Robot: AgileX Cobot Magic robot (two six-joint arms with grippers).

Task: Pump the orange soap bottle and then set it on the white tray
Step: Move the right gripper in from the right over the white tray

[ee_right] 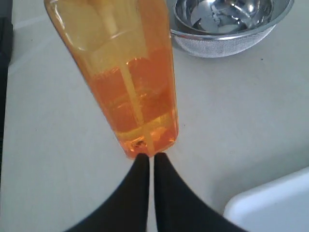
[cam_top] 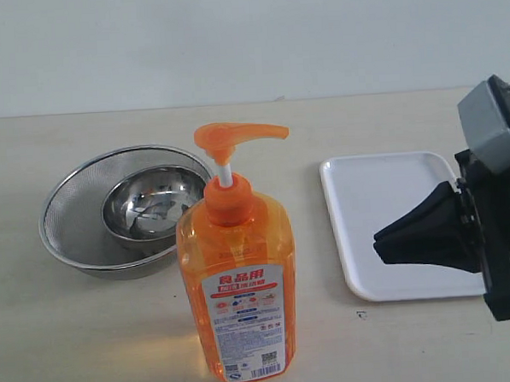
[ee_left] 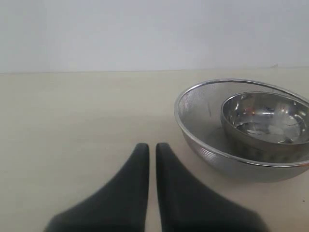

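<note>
Pointing toward the orange soap bottle [cam_top: 239, 294] with its two dark fingers pressed together and nothing between them, the right end effector [cam_top: 379, 240] hangs above the white tray [cam_top: 383, 193]. From there, I judge, it can reach the bottle and return to the drop-off spot easily. Closed tips would suit pushing down on a pump head more than gripping a wide body, so pumping looks like the step in hand.

The right wrist view shows the bottle [ee_right: 130, 96] dead ahead of the closed tips [ee_right: 151, 157], so the aim is already lined up. From the exterior view the two are apart, with the tray's left rim and a strip of bare counter [cam_top: 74, 337] between them.

The bottle stands upright on the counter, just left of the tray and not on it. Its pump head is raised on the white stem, with the spout towards the tray side.

The left end effector [ee_left: 151, 147] sits well above the counter, its fingers drawn together with only a slit between them, empty. It lies beside the mesh strainer [ee_left: 193, 111] holding the steel bowl [ee_left: 265, 116], clear of the work.
</note>
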